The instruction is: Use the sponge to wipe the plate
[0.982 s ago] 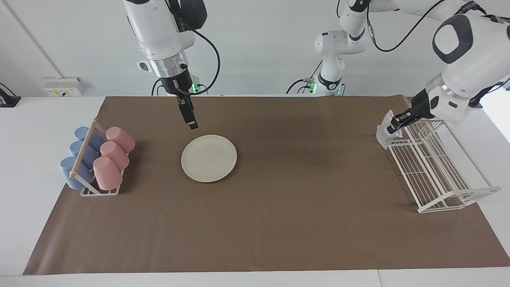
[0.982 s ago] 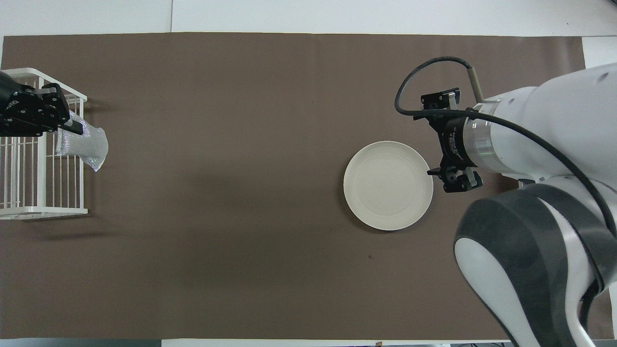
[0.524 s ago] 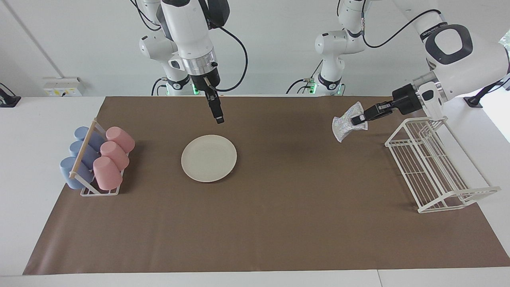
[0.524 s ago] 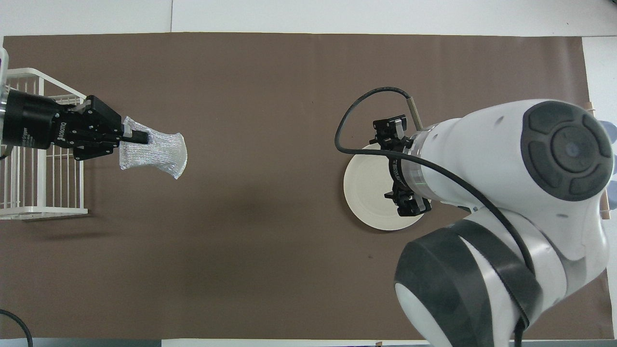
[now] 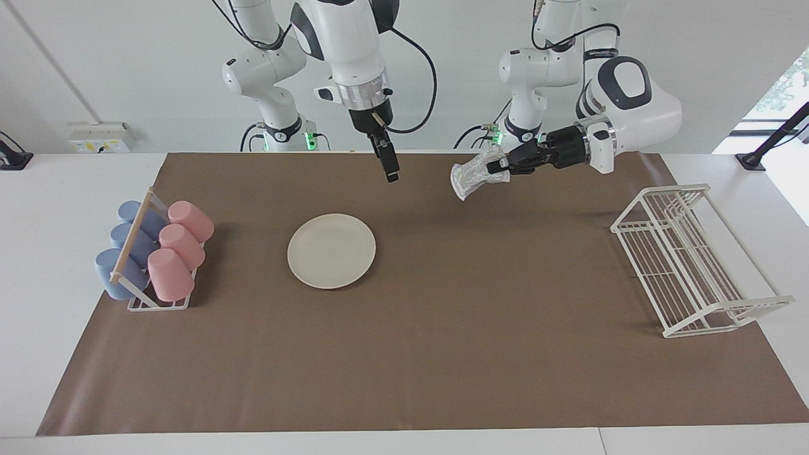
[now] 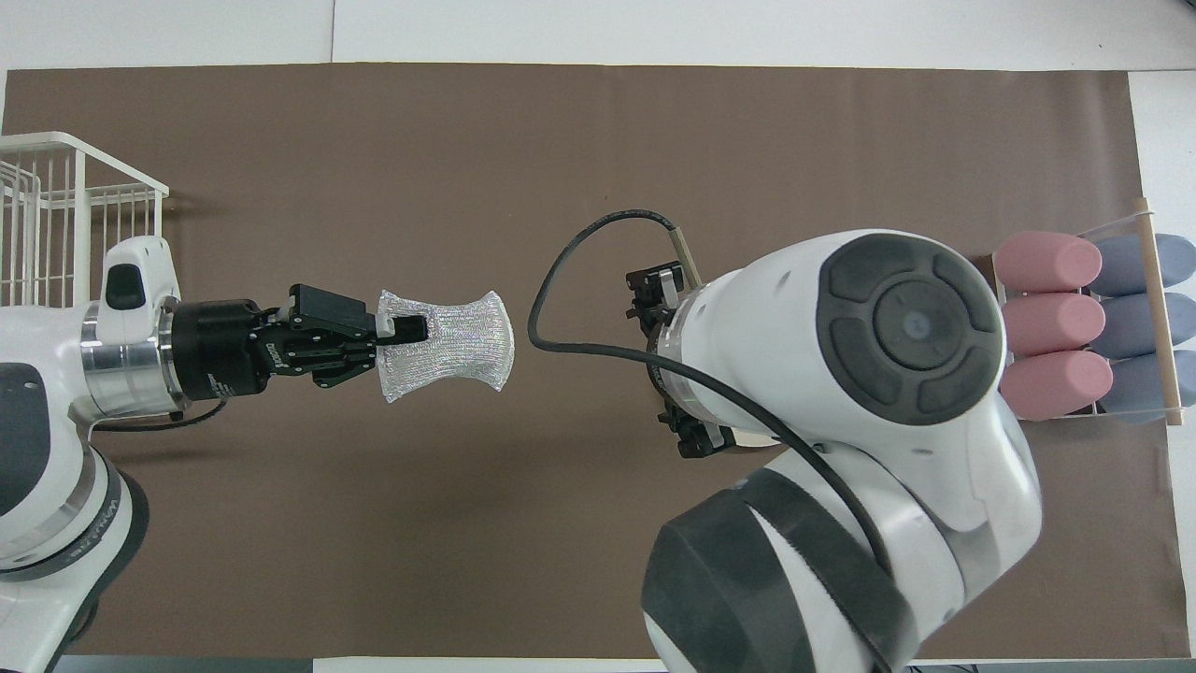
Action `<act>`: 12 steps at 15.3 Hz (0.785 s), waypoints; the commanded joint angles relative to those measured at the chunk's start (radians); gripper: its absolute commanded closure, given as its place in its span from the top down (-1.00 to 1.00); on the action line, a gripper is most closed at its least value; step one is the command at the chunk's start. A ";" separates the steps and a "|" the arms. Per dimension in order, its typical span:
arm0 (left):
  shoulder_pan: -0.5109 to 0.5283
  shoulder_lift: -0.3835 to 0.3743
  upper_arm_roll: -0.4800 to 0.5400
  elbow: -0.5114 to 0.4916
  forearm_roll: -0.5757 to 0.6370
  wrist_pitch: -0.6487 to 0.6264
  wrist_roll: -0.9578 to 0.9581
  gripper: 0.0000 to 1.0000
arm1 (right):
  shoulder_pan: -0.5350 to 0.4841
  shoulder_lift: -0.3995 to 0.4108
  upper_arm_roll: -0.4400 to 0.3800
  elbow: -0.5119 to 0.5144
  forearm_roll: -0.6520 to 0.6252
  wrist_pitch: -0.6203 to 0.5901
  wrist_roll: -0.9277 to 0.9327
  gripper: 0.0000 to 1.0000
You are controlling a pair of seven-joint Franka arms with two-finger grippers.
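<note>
The cream-white plate (image 5: 331, 251) lies flat on the brown mat; in the overhead view my right arm hides it. The silvery mesh sponge (image 5: 473, 177) (image 6: 456, 342) hangs in the air over the mat, between the plate and the wire rack. My left gripper (image 5: 499, 167) (image 6: 404, 329) is shut on one end of it and points toward the plate. My right gripper (image 5: 391, 170) hangs high over the mat by the plate's edge toward the left arm's end. It is open, with nothing between its fingers (image 6: 695, 437).
A rack of pink and blue cups (image 5: 155, 253) (image 6: 1084, 322) stands at the right arm's end of the mat. A white wire dish rack (image 5: 689, 262) (image 6: 65, 210) stands at the left arm's end.
My left gripper has carried the sponge from the wire rack toward the middle of the table. My right gripper has shifted from beside the plate toward the left arm's end.
</note>
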 commanded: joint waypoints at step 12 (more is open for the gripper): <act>-0.191 -0.007 0.008 -0.164 -0.319 0.059 0.370 -1.00 | 0.089 0.085 0.003 0.108 0.010 -0.048 0.122 1.00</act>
